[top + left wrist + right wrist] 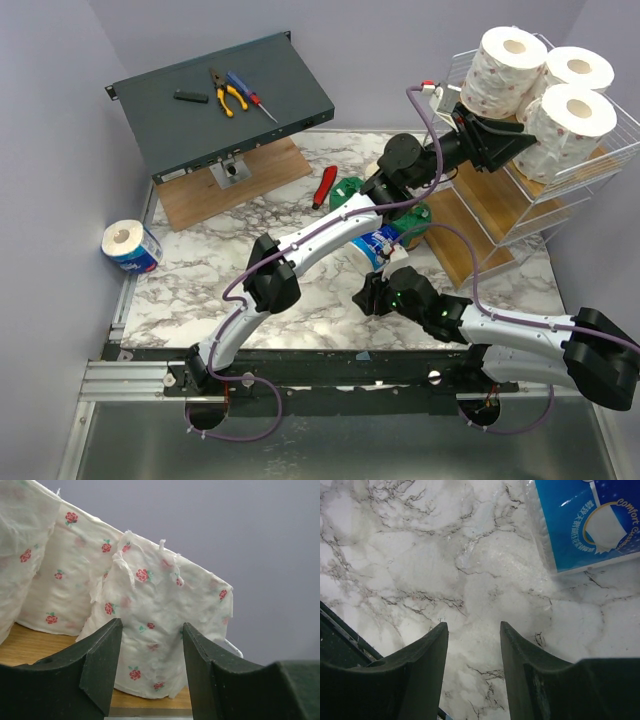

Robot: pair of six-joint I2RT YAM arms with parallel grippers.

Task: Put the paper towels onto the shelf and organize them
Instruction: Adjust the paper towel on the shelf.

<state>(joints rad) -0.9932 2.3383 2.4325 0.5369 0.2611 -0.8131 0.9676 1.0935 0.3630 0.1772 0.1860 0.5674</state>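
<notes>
Three white paper towels with pink specks (505, 65) stand on the top tier of the white wire shelf (600, 172) at the right. My left gripper (522, 140) is open at that tier. In the left wrist view its open fingers (152, 630) frame the nearest speckled roll (160, 600), which rests on the wood just beyond the tips and is not gripped. My right gripper (363, 297) is open and empty low over the marble table, also seen in the right wrist view (472, 630), with a blue-wrapped roll (590, 520) ahead to its right. Another blue-wrapped roll (133, 247) lies at the table's left edge.
Green-wrapped rolls (350, 188) and a red-handled tool (325, 185) lie under my left arm near the shelf's foot. A dark grey flat box (225, 105) bearing pliers and a screwdriver sits tilted at the back left on a wooden board. The cream roll is out of view.
</notes>
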